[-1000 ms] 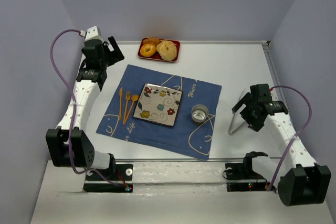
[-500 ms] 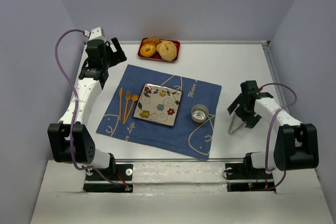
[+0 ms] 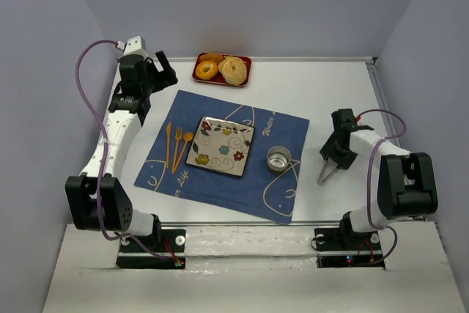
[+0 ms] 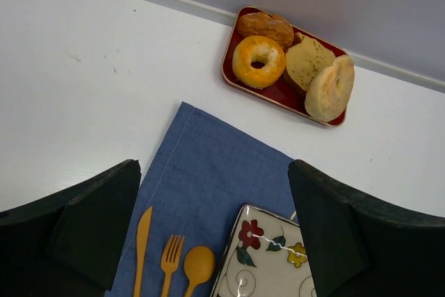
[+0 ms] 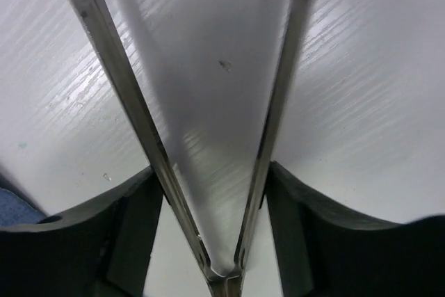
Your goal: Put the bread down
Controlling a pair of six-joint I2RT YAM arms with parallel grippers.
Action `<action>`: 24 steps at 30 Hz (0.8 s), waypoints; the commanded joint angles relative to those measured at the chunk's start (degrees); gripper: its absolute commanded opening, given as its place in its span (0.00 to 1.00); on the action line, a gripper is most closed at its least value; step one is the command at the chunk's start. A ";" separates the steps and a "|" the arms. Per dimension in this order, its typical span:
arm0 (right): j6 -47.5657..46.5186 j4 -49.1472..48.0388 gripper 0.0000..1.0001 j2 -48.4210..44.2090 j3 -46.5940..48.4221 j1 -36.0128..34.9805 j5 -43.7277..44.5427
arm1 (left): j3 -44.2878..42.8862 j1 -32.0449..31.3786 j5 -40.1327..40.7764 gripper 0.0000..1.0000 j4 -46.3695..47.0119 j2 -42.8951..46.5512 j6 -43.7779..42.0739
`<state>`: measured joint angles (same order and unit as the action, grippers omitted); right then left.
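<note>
The bread [image 3: 234, 70] [image 4: 330, 88], a round pale tan roll, leans at the right end of the red tray [image 3: 222, 83] [image 4: 229, 78] at the back of the table. My left gripper [image 3: 163, 70] [image 4: 214, 168] hovers open and empty to the left of the tray, over the mat's back left corner. On the right, metal tongs [image 3: 325, 172] [image 5: 139, 123] lie on the white table. My right gripper [image 3: 333, 153] [image 5: 212, 179] is down on them near their hinge, with a finger pressed against each arm.
An orange-glazed donut [image 3: 206, 70] [image 4: 258, 60] and other baked pieces share the tray. A blue mat [image 3: 256, 181] carries a flowered square plate [image 3: 221, 146], a metal cup [image 3: 278, 159] and orange cutlery [image 3: 176, 144]. Walls close in on three sides.
My right arm has folded back and dropped its gripper onto the tongs, and the jaws have closed in against the tongs' arms. My left arm has barely moved.
</note>
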<state>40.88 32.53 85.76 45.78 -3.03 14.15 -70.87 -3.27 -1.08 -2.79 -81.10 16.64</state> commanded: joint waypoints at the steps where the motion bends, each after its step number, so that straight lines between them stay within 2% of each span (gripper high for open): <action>1: 0.86 -4.76 0.59 1.35 -1.48 0.30 -0.71 | -0.32 0.28 -0.41 0.99 2.35 4.54 0.14; 2: 1.04 -4.76 0.50 0.56 -1.66 0.30 -0.27 | -0.23 0.28 -0.50 0.99 2.43 4.81 0.23; 6: -2.90 -4.59 0.38 -5.14 0.27 0.30 -0.52 | 0.47 0.28 -0.94 0.99 3.93 5.95 0.49; 10: -10.02 -2.92 0.39 -8.41 8.08 0.30 -5.88 | 0.91 0.28 -1.73 0.99 4.19 6.83 1.20; 16: -21.53 -2.39 0.39 -8.15 24.42 0.30 -21.78 | 2.31 0.28 -4.45 0.99 4.98 7.54 3.48; 21: -31.29 1.03 0.38 0.43 36.73 -4.77 -30.22 | 3.98 0.28 -3.05 0.99 4.29 8.24 6.46; 24: -35.25 3.76 0.40 5.19 45.43 -10.05 -26.39 | 5.04 0.19 -2.52 0.99 3.32 8.94 8.40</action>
<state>14.68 33.15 85.14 83.18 -6.74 -9.39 -67.00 -3.27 -3.55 -0.51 -75.22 21.87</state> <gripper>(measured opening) 0.393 0.990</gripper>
